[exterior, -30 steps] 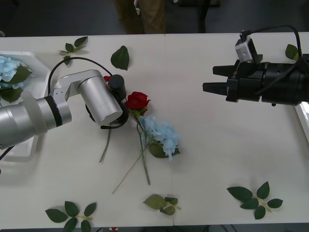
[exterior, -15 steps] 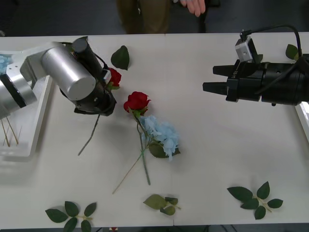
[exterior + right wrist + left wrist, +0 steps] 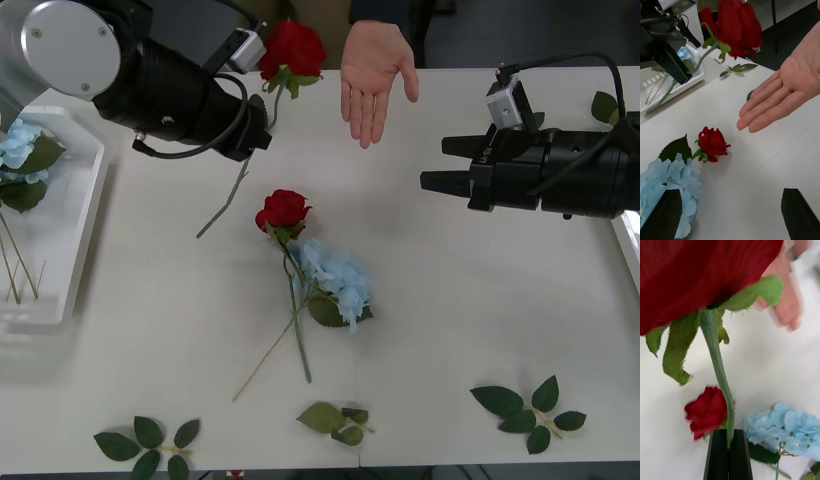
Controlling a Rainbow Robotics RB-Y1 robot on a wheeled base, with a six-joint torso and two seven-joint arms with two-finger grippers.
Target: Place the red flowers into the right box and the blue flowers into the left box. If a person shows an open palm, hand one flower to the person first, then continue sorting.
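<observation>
My left gripper is shut on the stem of a red rose, held above the table's far edge beside a person's open palm. In the left wrist view the black fingers pinch that stem under the bloom. A second red rose lies mid-table, touching a blue hydrangea. The left box holds another blue flower. A thin edge of the right box shows at the far right. My right gripper hovers open, off to the right, with nothing between its fingers.
Loose green leaf sprigs lie at the front right, front left, front middle and far right. In the right wrist view the palm reaches over the table above the lying rose.
My left arm has lifted the rose off the table and swung it toward the far edge. A person's hand has come in, palm open. The right arm has not moved.
</observation>
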